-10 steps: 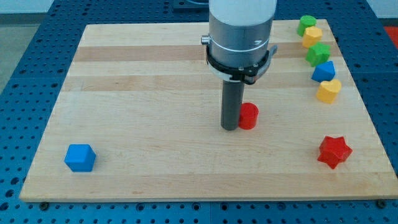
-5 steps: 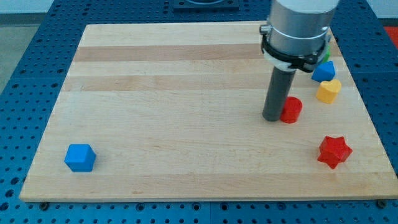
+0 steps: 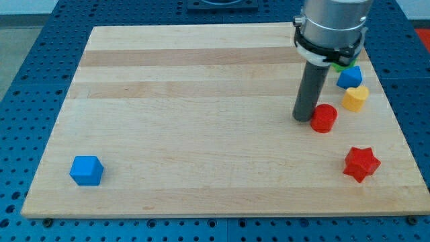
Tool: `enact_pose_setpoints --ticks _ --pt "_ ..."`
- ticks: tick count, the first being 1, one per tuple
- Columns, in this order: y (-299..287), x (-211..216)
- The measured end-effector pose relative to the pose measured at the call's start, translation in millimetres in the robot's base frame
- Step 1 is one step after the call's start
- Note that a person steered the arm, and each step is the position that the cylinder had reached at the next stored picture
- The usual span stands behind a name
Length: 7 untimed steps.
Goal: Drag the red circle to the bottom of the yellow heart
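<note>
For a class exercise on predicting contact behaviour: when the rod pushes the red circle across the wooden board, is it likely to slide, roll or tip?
The red circle stands on a flat base, short and wide, so it probably slides rather than rolls or tips. It looks rigid, so it should not deform. My tip touches its rounded side from the view's left, so an off-centre push may let it slip sideways.

The red circle (image 3: 324, 118) sits upright, near the yellow heart (image 3: 354, 98), toward the view's bottom-left.

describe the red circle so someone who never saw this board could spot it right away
Look to the view's right side of the wooden board, where my tip comes down. The red circle sits right against the tip's right side, left of and below the yellow heart. It is round, unlike the spiky red star nearer the bottom.
</note>
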<state>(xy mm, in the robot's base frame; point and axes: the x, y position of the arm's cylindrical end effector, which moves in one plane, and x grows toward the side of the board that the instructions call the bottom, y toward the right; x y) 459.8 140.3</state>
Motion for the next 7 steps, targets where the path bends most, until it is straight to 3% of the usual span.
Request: enact_pose_setpoints --ticks 4,7 --pt "24 36" --pt "42 34"
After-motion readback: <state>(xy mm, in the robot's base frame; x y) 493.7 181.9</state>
